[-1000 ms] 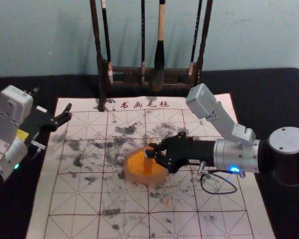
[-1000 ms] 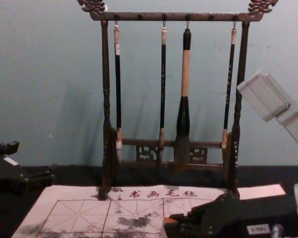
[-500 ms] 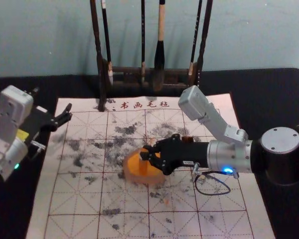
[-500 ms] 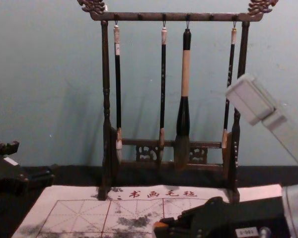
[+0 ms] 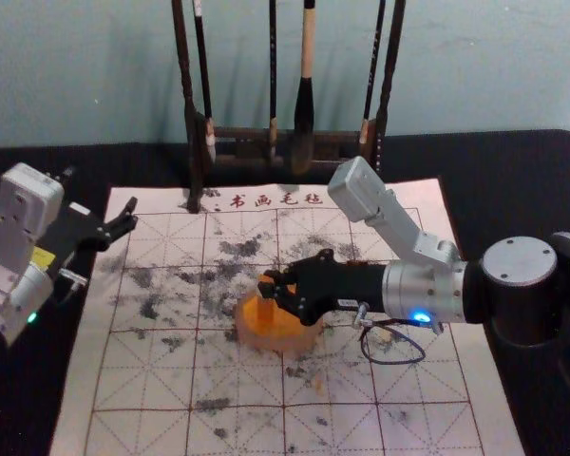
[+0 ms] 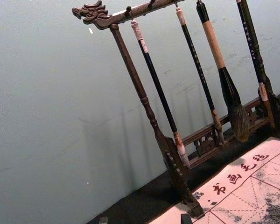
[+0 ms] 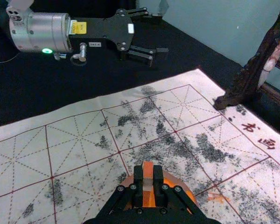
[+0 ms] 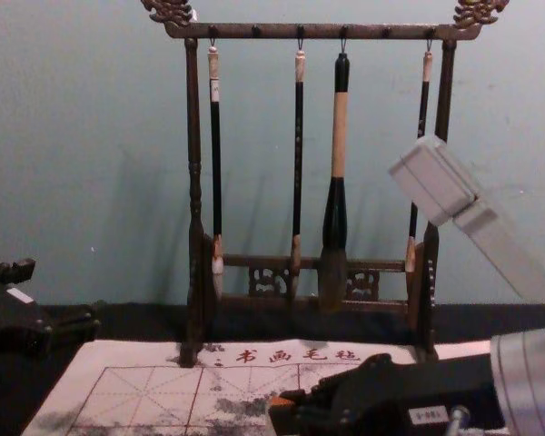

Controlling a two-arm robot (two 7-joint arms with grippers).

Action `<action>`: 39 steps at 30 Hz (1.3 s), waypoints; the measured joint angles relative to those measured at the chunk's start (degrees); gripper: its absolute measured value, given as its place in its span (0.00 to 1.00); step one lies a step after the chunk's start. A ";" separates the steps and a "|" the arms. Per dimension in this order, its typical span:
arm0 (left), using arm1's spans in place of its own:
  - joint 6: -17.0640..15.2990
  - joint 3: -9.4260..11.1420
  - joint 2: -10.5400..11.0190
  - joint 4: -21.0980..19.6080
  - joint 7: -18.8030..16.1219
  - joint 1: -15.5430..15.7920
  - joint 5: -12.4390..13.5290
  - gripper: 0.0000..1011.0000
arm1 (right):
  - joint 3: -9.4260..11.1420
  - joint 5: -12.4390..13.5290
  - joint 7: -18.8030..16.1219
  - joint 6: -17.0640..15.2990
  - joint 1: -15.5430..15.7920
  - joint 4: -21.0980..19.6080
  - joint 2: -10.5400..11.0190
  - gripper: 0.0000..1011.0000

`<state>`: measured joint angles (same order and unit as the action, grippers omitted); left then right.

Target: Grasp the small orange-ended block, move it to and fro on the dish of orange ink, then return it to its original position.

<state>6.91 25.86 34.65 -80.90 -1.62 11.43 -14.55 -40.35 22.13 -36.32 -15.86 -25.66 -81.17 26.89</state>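
The black table point(image 5: 508, 176) is being largely covered by a pale mat point(image 5: 138, 389), and at twelve o'clock, across the mat's far edge, a brush rack point(image 8: 263, 31) is being used for hanging brushes. The left gripper point(image 7: 159, 35) is resting idle towards ten o'clock by the mat's edge, its fingers spread apart. The right gripper point(image 5: 269, 282) is being reached in from three o'clock above the dish point(image 5: 280, 345), with both fingers clamped on the block. The orange ink point(image 5: 290, 324) is being held in that dish, near the mat's middle. The small block point(image 7: 147, 181) is being gripped roughly upright over the dish, towards ten o'clock of its centre, its orange upper end being left exposed between the fingertips; whether its lower end is touching the ink cannot be told. By the look of things, the grasp is done and the to-and-fro inking is being carried out. For the next move, a level stroke back towards three o'clock is probably being called for, with the block being kept low and inside the rim, since the dish could be pushed along the mat if its wall were caught. Once enough strokes are being judged made, a straight lift and a return to the starting place are being required.
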 joint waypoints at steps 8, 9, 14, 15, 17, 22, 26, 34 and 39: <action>0.00 0.00 0.00 0.00 0.00 0.00 0.00 0.99 | 0.25 -0.28 0.58 -0.02 -0.72 1.43 -1.01 0.12; 0.00 0.00 0.00 0.00 0.00 0.00 0.00 0.99 | 0.30 -0.30 0.61 -0.03 -0.76 1.52 -1.07 0.12; 0.00 0.00 0.00 0.00 0.00 0.00 0.00 0.99 | 0.60 -0.45 0.95 -0.08 -0.95 1.87 -1.28 0.12; 0.00 0.00 0.00 0.00 0.00 0.00 0.00 0.99 | 0.60 -0.45 0.95 -0.08 -0.95 1.87 -1.28 0.12; 0.00 0.00 0.00 0.00 0.00 0.00 0.00 0.99 | 0.81 -0.56 1.07 -0.08 -0.98 2.01 -1.29 0.12; 0.00 0.00 0.00 0.00 0.00 0.00 0.00 0.99 | 1.13 -0.71 1.34 -0.09 -0.96 2.04 -1.14 0.12; 0.00 0.00 0.00 0.00 0.00 0.00 0.00 0.99 | 1.57 -0.79 1.54 -0.19 -0.81 1.90 -0.85 0.12; 0.00 0.00 0.00 0.00 0.00 0.00 0.00 0.99 | 2.39 -0.73 1.69 -0.16 -0.44 1.32 -0.28 0.12; 0.00 0.00 0.00 0.00 0.00 0.00 0.00 0.99 | 2.72 -0.63 1.73 -0.09 -0.05 0.71 0.23 0.12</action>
<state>6.91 25.86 34.64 -80.90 -1.62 11.43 -14.55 -37.63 21.50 -34.59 -15.95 -25.71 -80.46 27.13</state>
